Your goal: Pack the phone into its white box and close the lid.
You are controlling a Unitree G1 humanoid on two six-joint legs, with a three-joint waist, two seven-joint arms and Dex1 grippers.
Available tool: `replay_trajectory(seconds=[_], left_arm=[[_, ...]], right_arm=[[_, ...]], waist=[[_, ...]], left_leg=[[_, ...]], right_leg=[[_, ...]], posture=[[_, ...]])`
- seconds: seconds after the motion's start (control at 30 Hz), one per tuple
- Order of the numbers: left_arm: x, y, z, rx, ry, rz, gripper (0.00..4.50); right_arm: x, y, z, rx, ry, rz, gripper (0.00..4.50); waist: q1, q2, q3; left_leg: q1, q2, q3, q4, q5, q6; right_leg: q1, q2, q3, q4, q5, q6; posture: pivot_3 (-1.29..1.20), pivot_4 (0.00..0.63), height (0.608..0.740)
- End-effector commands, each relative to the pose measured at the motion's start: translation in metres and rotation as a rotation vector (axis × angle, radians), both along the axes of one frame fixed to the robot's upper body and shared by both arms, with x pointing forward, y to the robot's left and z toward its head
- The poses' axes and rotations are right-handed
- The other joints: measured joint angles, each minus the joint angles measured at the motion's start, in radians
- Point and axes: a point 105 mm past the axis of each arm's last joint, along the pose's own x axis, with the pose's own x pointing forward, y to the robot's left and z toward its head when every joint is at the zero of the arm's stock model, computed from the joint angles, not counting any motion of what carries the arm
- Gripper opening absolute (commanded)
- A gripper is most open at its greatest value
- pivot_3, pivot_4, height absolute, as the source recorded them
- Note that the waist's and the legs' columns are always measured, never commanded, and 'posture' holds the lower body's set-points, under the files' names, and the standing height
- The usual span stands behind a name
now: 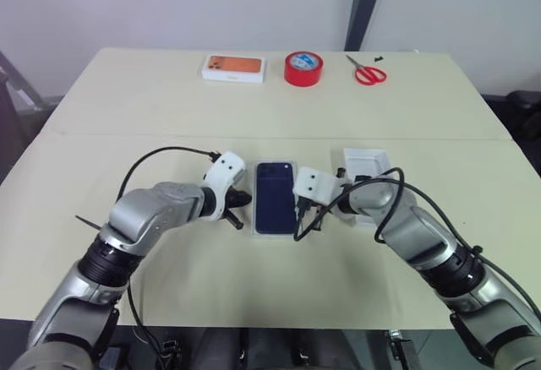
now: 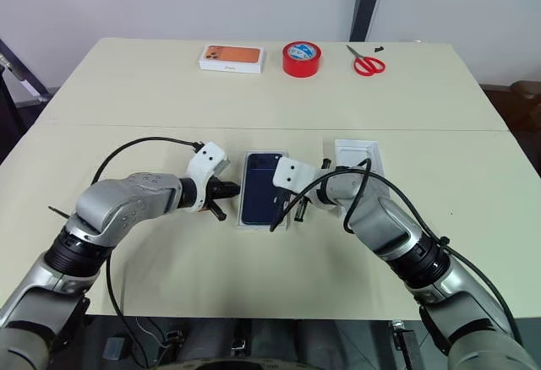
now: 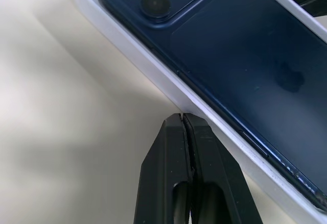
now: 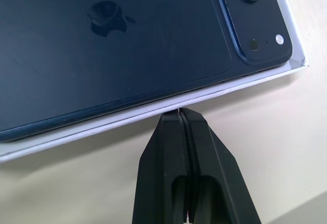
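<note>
At table centre, phone (image 1: 275,194) lying back-up inside white box (image 3: 168,88). Left gripper (image 3: 185,117) clenched empty, tips against box's left wall — right gripper (image 4: 180,112) likewise pinched closed, tips at its right wall.

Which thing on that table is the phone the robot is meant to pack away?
Start at the cream table and look at its centre, between the robot's two arms. There a shallow white box holds the phone, lying back up. It is dark navy blue with a camera cluster, unlike the orange-printed box at the far edge.
</note>
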Motion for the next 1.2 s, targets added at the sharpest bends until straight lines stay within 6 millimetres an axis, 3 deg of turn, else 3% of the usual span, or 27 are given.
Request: replay_trajectory(seconds=[0.03, 0.3, 0.47, 0.97, 1.2], left_arm=[[-0.015, -0.040, 0.003, -0.071, 0.047, -0.171, 0.10], [-0.022, -0.088, 0.005, -0.090, 0.066, -0.355, 0.10], [-0.028, -0.106, 0.006, -0.098, 0.073, -0.424, 0.10], [-0.014, -0.104, 0.002, -0.100, 0.082, -0.372, 0.10], [-0.012, -0.116, 0.003, -0.127, 0.074, -0.390, 0.10]], right_arm=[[-0.006, -0.002, 0.013, -0.003, -0.034, 0.042, 0.00], [-0.021, -0.038, 0.012, -0.060, -0.004, -0.007, 0.00], [-0.027, -0.059, 0.009, -0.097, 0.010, -0.058, 0.00], [-0.037, -0.071, 0.010, -0.113, 0.034, -0.077, 0.00], [-0.039, -0.077, 0.011, -0.122, 0.040, -0.096, 0.00]], waist=[[0.009, 0.000, 0.000], [0.021, 0.000, 0.000], [0.018, 0.000, 0.000], [0.018, 0.000, 0.000], [0.019, 0.000, 0.000]], left_leg=[[0.000, 0.000, 0.000, 0.000, 0.000, 0.000], [0.000, -0.002, 0.000, 0.002, -0.001, 0.001], [0.000, -0.002, 0.000, 0.002, -0.001, 0.002], [0.000, -0.001, 0.000, 0.002, -0.001, 0.002], [0.002, -0.001, -0.001, 0.003, -0.001, 0.003]], right_leg=[[0.000, 0.000, 0.000, 0.000, 0.000, 0.000], [0.002, -0.001, -0.001, -0.003, 0.000, 0.000], [0.003, -0.001, -0.001, -0.003, 0.000, 0.000], [0.004, -0.001, -0.001, -0.002, 0.000, 0.001], [0.006, -0.001, -0.001, -0.003, 0.000, 0.001]], posture=[[0.00, 0.150, 0.725], [0.00, 0.150, 0.725], [0.00, 0.150, 0.725], [0.00, 0.150, 0.725], [0.00, 0.150, 0.725]])
